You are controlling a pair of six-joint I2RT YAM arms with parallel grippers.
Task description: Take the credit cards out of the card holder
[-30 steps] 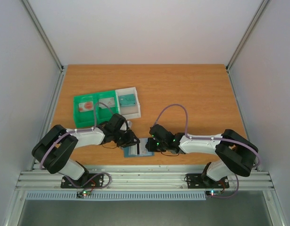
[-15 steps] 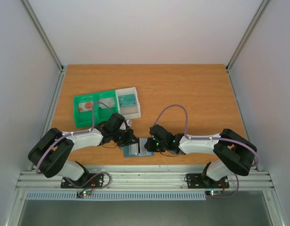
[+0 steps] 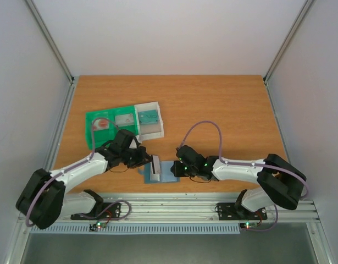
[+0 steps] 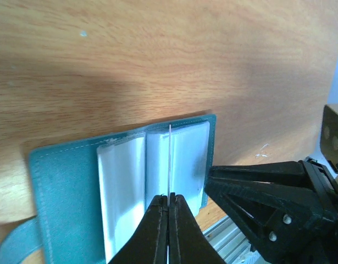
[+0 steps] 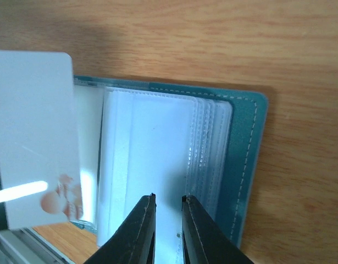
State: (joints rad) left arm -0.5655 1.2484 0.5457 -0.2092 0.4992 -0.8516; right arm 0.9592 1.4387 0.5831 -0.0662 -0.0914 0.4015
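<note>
Near the table (image 3: 212,104) edge, left gripper (image 4: 169,197) is pinching a pale card (image 5: 37,137) upright;
right gripper (image 5: 167,199), narrowly parted, is just above the card holder (image 5: 247,165).

left arm (image 3: 81,168) stretches inward, jaws clamped on a credit card (image 5: 37,126); right arm (image 3: 240,169) angles inward, jaws narrowly parted.

You have a wooden bench (image 3: 223,104) with the open holder (image 3: 167,176) lying flat near its front edge. Further back on the left sits a green tray (image 3: 88,132), with a white bin (image 3: 160,125) against its right side.
</note>
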